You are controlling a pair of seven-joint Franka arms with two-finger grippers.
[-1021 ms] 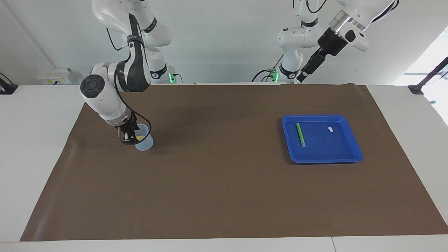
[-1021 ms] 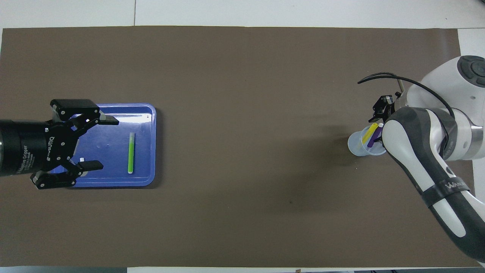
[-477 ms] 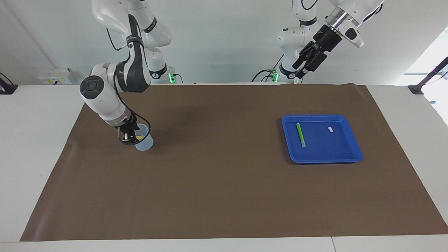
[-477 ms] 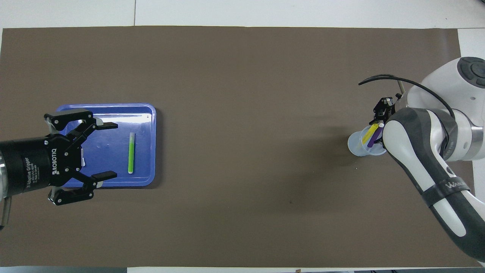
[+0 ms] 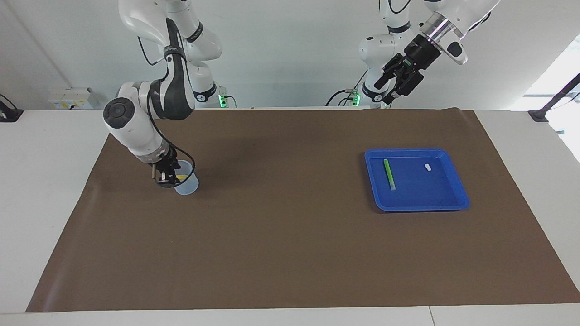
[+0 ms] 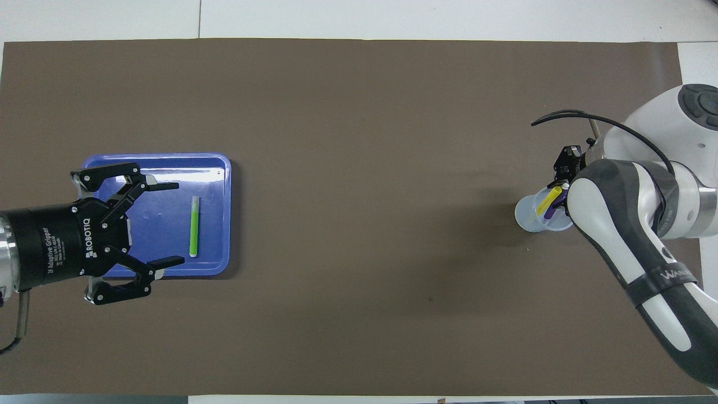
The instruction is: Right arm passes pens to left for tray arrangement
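A green pen [image 5: 389, 174] [image 6: 194, 225] lies flat in the blue tray [image 5: 453, 201] [image 6: 219, 168], toward the left arm's end of the mat. A yellow pen [image 6: 546, 203] and a purple pen [image 6: 552, 211] stand slanted in a small translucent cup [image 5: 189, 185] [image 6: 527, 217] toward the right arm's end. My right gripper [image 5: 165, 177] [image 6: 562, 180] is down at the cup's rim, on the pens' top ends, and partly hides them. My left gripper [image 5: 385, 90] [image 6: 179, 223] hangs high in the air, open and empty; from above it overlaps the tray.
A tiny white pellet [image 5: 427, 166] lies in the tray beside the green pen. A brown mat [image 5: 290, 235] covers most of the white table. The right arm's forearm [image 6: 622, 247] leans over the cup.
The left gripper has turned at the wrist and swung a little toward the table's middle, staying open. The right gripper has closed slightly at the pens' tops in the cup.
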